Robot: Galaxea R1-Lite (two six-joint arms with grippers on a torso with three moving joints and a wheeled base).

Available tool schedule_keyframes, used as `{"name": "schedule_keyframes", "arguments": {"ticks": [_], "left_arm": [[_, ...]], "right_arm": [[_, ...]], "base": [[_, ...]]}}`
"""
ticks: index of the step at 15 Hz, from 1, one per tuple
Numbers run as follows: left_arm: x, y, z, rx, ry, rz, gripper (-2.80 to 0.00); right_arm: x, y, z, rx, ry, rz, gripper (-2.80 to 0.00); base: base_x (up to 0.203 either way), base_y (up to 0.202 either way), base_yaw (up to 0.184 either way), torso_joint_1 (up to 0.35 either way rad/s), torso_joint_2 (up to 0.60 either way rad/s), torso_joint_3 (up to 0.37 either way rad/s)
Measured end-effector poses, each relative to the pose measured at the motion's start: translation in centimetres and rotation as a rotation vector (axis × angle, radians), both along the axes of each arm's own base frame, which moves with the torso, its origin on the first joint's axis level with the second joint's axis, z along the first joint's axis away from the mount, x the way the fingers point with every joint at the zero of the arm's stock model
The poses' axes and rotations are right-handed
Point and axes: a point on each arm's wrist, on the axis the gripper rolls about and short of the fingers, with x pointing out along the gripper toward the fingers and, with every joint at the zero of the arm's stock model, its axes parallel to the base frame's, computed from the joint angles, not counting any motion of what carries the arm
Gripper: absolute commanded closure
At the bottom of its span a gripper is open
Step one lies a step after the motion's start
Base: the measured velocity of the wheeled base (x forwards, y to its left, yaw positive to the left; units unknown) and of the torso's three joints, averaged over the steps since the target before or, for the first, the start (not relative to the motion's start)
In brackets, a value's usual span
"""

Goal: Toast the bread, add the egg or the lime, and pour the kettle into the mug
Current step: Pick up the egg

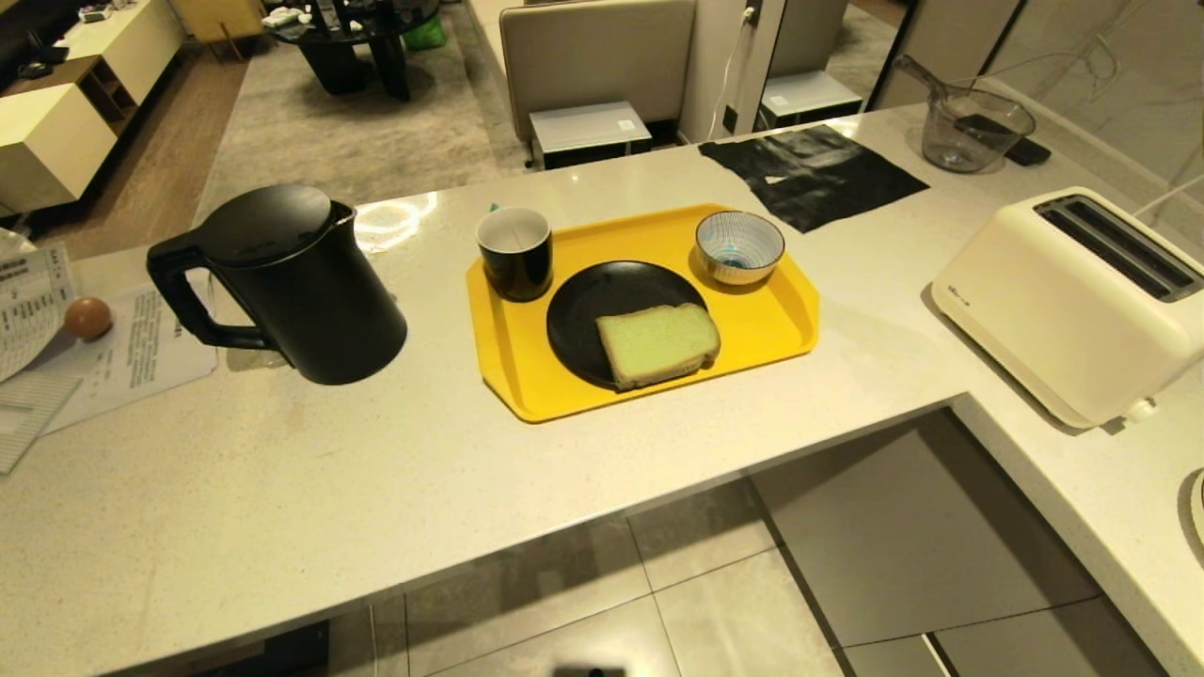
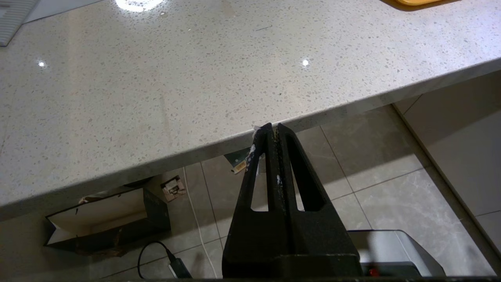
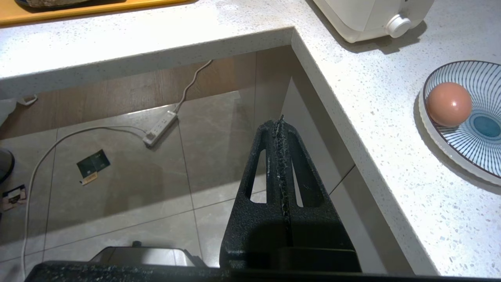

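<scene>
Green-faced bread (image 1: 657, 344) flat on black plate (image 1: 583, 301) in yellow tray (image 1: 781, 324), long axis running toward toaster (image 1: 1072, 301) off to right, so nearer right gripper (image 3: 280, 119), pinched closed & empty above counter level, as w/ left gripper (image 2: 273, 126).

Head high; wrists low (shared counter (image 1: 282, 489))

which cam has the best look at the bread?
Head view: the bread shows whole, lying on the black plate on the yellow tray. The left wrist view catches only a corner of the tray; the right wrist view catches its edge and a dark sliver above it, too little to identify.
</scene>
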Motion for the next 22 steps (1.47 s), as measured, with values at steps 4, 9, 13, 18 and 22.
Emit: {"name": "schedule_keyframes", "arguments": {"ticks": [4, 9, 13, 18, 22], "left_arm": [[0.0, 0.0, 0.0, 0.0, 0.0, -0.001, 0.0], [0.0, 0.0, 0.0, 0.0, 0.0, 0.0, 0.0], [0.0, 0.0, 0.0, 0.0, 0.0, 0.0, 0.0], [0.0, 0.0, 0.0, 0.0, 0.0, 0.0, 0.0], [0.0, 0.0, 0.0, 0.0, 0.0, -0.001, 0.0]], "right_arm": [[0.0, 0.0, 0.0, 0.001, -0.001, 0.0, 0.0], [0.0, 0.0, 0.0, 0.001, -0.001, 0.0, 0.0], [0.0, 0.0, 0.0, 0.0, 0.0, 0.0, 0.0], [0.0, 0.0, 0.01, -0.001, -0.001, 0.0, 0.0], [0.0, 0.0, 0.01, -0.001, -0.001, 0.001, 0.0]], "base": [[0.0, 0.0, 0.0, 0.0, 0.0, 0.0], [0.0, 0.0, 0.0, 0.0, 0.0, 0.0], [0.0, 0.0, 0.0, 0.0, 0.0, 0.0], [0.0, 0.0, 0.0, 0.0, 0.0, 0.0], [0.0, 0.0, 0.0, 0.0, 0.0, 0.0]]}}
